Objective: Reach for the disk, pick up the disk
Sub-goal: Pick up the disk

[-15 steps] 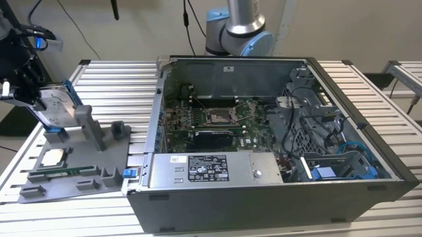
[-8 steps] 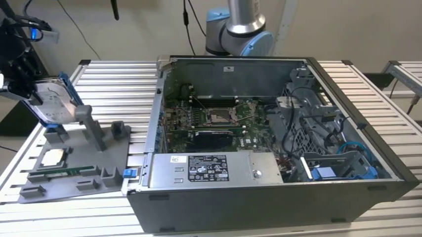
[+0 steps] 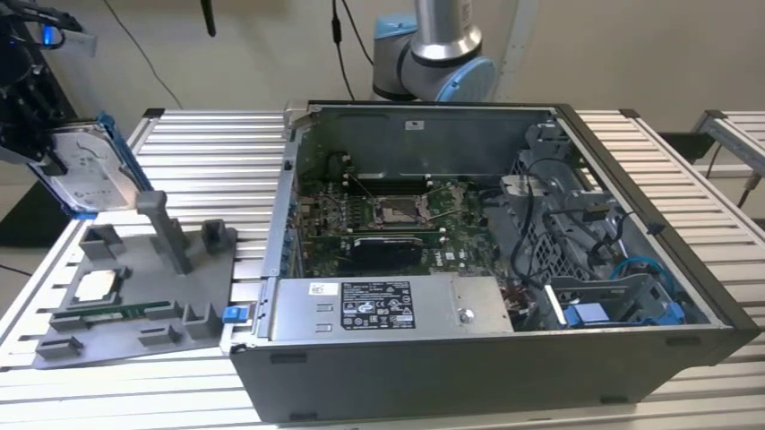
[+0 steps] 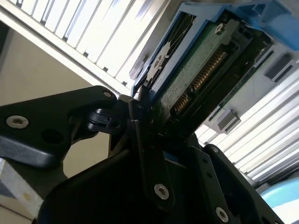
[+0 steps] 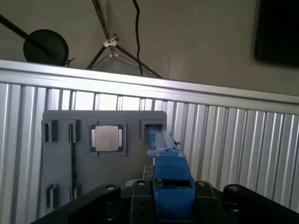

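Black links of my end effector [image 4: 154,133] sit closest, clamped on the disk [image 4: 201,74]. The disk stands on edge in my grip, its long axis pointing away from my wrist. I hold it above the grey fixture tray [image 3: 132,309] on the desk [image 3: 203,143], at the exterior view's left.

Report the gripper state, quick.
Gripper: closed, holding the disk over the grey tray.
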{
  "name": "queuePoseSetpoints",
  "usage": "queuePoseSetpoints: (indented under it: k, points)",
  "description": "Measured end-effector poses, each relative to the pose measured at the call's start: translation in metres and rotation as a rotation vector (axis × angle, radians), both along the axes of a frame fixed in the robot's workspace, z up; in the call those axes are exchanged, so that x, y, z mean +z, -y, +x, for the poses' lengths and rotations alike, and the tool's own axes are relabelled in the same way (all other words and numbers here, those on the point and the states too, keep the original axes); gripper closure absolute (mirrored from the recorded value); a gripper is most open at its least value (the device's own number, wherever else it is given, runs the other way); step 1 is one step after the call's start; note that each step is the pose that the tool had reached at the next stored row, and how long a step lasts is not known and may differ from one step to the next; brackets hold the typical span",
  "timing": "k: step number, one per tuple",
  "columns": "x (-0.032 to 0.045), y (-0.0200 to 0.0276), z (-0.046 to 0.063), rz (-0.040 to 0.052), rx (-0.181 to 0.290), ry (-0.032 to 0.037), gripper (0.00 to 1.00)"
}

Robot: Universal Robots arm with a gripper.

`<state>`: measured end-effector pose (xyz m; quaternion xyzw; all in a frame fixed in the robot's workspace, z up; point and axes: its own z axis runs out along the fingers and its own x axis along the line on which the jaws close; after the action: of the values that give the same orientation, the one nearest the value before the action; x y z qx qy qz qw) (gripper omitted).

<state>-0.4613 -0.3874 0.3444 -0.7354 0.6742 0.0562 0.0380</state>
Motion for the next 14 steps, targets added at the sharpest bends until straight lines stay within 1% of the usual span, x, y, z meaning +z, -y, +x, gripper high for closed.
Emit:
queuePoseSetpoints:
  k: [8, 14]
  points:
    - [0.0257, 0.0000, 0.000, 0.0000, 0.000, 0.0000, 1.00]
    - [0.0498, 0.0000, 0.000, 0.0000, 0.000, 0.0000, 1.00]
